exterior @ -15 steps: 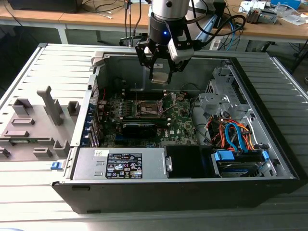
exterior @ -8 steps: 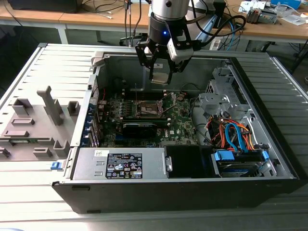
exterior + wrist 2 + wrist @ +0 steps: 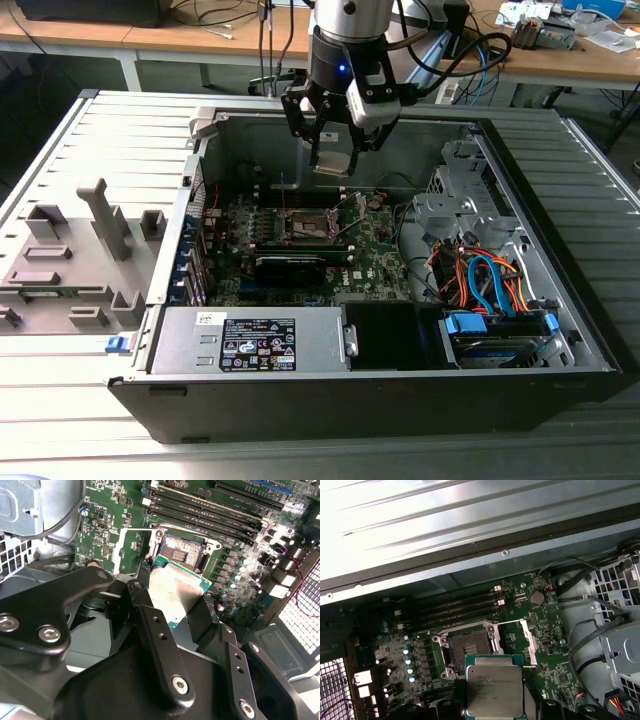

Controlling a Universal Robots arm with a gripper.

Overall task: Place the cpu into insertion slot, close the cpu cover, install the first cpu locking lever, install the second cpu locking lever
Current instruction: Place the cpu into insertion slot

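My gripper (image 3: pixel 333 160) hangs above the open computer case, shut on the cpu (image 3: pixel 332 162), a flat square chip with a dull silver top. In both wrist views the cpu (image 3: pixel 175 590) (image 3: pixel 494 685) sits between the black fingers (image 3: pixel 150 615), held in the air above the green motherboard (image 3: pixel 545 625). The insertion slot (image 3: pixel 469 647) (image 3: pixel 184 555) (image 3: pixel 305 228) lies bare below the chip, a dark square socket with a metal rim. The cpu cover (image 3: pixel 529 642) (image 3: pixel 127 550) is swung open to one side of the socket.
Long black memory slots (image 3: pixel 455 607) run beside the socket. In the exterior view a black card (image 3: pixel 290 265) lies just in front of it, a power supply (image 3: pixel 250 345) fills the case front, and a drive cage with coloured cables (image 3: pixel 490 290) stands at the right. A grey fixture (image 3: pixel 80 250) rests outside, left.
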